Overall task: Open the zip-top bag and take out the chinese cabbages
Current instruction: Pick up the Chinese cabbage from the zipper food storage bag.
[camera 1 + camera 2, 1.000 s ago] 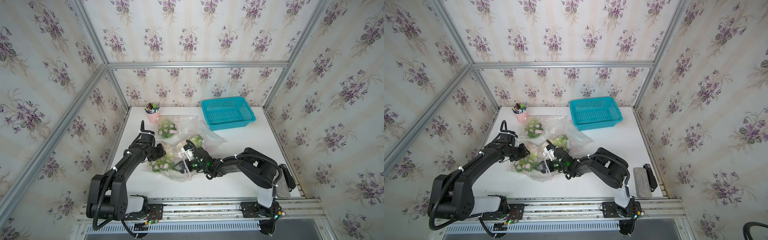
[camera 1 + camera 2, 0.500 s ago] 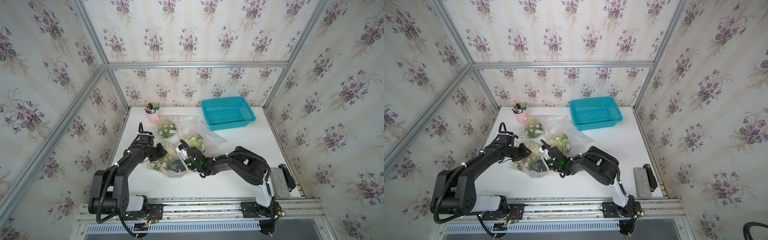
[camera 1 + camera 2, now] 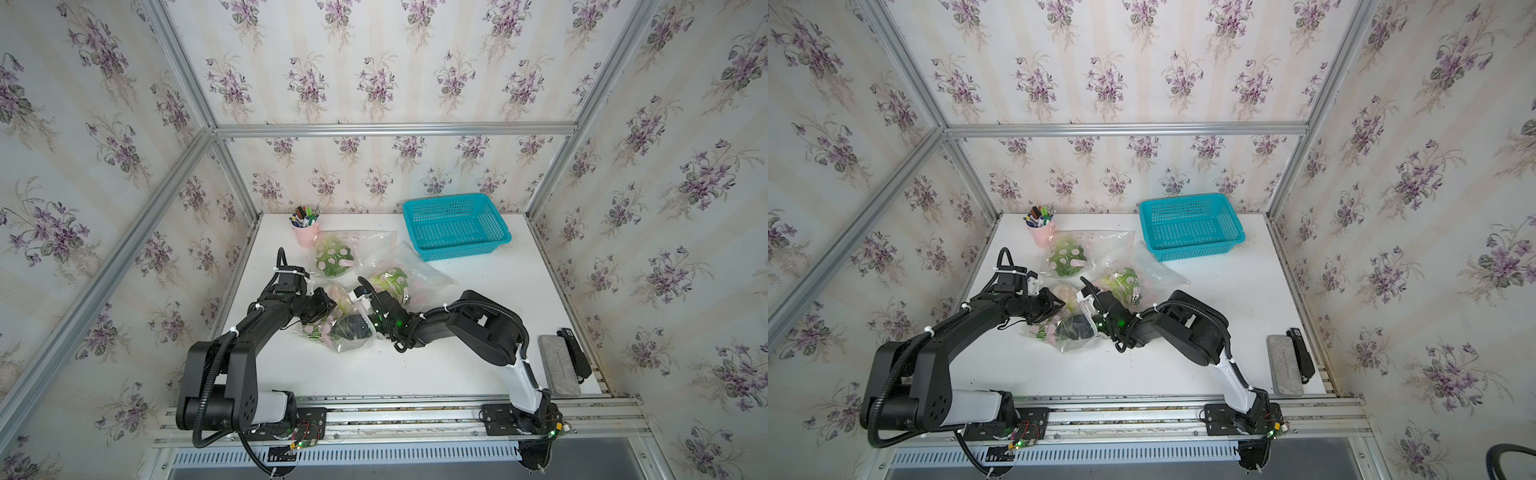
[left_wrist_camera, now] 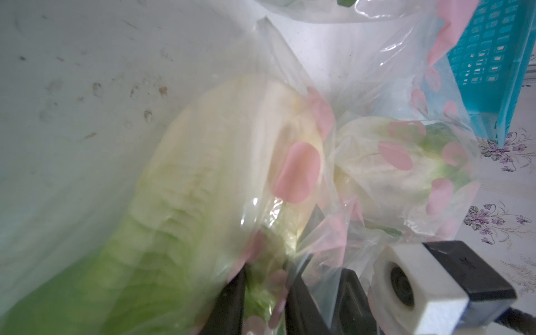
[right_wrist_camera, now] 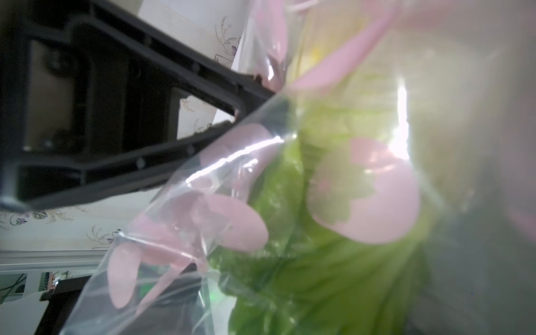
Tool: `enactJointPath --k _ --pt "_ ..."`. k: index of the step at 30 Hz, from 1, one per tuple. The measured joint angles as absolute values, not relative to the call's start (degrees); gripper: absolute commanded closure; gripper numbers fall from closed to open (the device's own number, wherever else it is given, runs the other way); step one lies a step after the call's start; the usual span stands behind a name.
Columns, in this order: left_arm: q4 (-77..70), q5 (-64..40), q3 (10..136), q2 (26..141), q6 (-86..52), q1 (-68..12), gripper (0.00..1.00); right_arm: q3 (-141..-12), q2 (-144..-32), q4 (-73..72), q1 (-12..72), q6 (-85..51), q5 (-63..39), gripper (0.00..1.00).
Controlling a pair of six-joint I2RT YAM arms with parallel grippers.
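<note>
"What was the left pincer (image 3: 325, 306) doing?"

"It was narrowed onto a fold of the zip-top bag (image 3: 338, 347), pinching the film. I'd say that was to stop the bag sliding while the other arm worked."

"And the right pincer (image 3: 355, 328)?"

"Directly opposite. It seemed to be pushed in through the bag's mouth, jaws wide about the leafy end of a cabbage head (image 4: 188, 188). I couldn't tell whether it had a grip, because the plastic hid the tips."

"So that one wasn't out?"

"No. It lay inside the bag on the surface (image 3: 415, 374), between the two pincers. Another cabbage (image 3: 334, 261) sat in dotted plastic just beyond the left pincer, and a third cabbage (image 3: 390, 279) just beyond the right. The teal basket (image 3: 455, 226) stood farther past that, handy for the heads, I supposed."
</note>
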State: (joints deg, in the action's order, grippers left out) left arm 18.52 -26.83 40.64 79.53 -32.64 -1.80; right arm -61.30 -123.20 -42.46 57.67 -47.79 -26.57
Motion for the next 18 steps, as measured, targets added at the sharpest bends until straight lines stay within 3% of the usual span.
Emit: enactJointPath --k 8,14,16,18 --pt "18.28 -27.05 40.62 79.24 -33.17 -1.76 0.75 -64.14 -126.02 -42.37 57.47 -48.01 -27.38 0.50" --pt "18.06 -27.31 40.49 78.70 -33.41 -1.76 0.73 -64.82 -126.80 -42.19 57.47 -48.07 -26.79 0.84" --pt "18.04 -27.57 40.45 78.41 -33.45 -1.76 0.64 -64.90 -126.80 -42.13 57.47 -48.21 -26.61 0.95" --pt "17.96 -28.32 40.47 78.06 -33.43 -1.76 0.43 -64.86 -126.78 -42.13 57.47 -48.27 -26.50 1.00"
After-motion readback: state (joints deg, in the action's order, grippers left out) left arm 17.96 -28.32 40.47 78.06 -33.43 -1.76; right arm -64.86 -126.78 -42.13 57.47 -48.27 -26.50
